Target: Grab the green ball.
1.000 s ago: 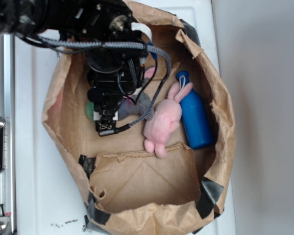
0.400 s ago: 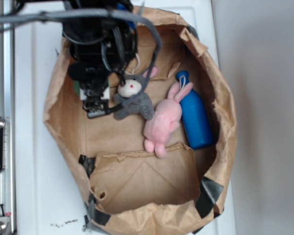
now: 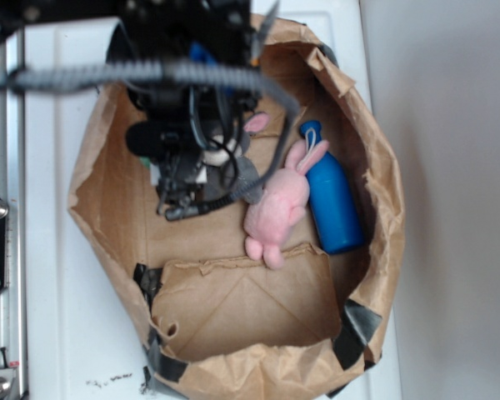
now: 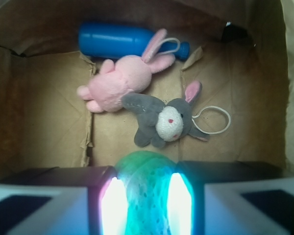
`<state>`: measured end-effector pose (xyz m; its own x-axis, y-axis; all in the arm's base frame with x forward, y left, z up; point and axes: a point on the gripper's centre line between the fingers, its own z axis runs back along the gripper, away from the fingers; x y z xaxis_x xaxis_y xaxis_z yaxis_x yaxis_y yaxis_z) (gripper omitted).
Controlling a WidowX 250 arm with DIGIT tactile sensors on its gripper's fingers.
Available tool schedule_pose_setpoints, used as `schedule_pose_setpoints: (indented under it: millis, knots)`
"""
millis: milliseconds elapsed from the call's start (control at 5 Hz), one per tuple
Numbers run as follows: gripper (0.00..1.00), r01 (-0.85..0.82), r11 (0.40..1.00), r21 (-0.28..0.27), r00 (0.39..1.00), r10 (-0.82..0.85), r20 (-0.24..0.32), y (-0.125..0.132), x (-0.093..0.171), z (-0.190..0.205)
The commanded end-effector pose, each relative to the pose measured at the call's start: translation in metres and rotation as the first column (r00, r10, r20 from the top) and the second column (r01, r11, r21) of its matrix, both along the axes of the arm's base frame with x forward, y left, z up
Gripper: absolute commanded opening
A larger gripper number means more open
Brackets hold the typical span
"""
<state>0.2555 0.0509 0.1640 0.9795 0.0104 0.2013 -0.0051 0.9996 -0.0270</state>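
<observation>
A brown paper bag (image 3: pixel 100 208) lies open on a white surface (image 3: pixel 50 317), and the black robot arm (image 3: pixel 183 100) reaches into its upper left part. Along the bag's right wall lies a blue bottle (image 3: pixel 333 204), with a pink plush bunny (image 3: pixel 275 208) touching it and a grey plush bunny (image 4: pixel 166 122) just beside that. In the wrist view, the gripper (image 4: pixel 146 196) is clamped on the green ball (image 4: pixel 144 188), its two pads pressed against the ball's sides.

Lab bench: robot-arm rail (image 3: pixel 2 250), white tabletop (image 3: pixel 58 333)
</observation>
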Motion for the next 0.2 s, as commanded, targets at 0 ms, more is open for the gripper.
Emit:
schedule_pose_setpoints:
  millis: [0]
  knots:
    - [0.0,-0.004,0.999,0.035,0.999,0.002,0.054,-0.0188,0.0072,0.0327]
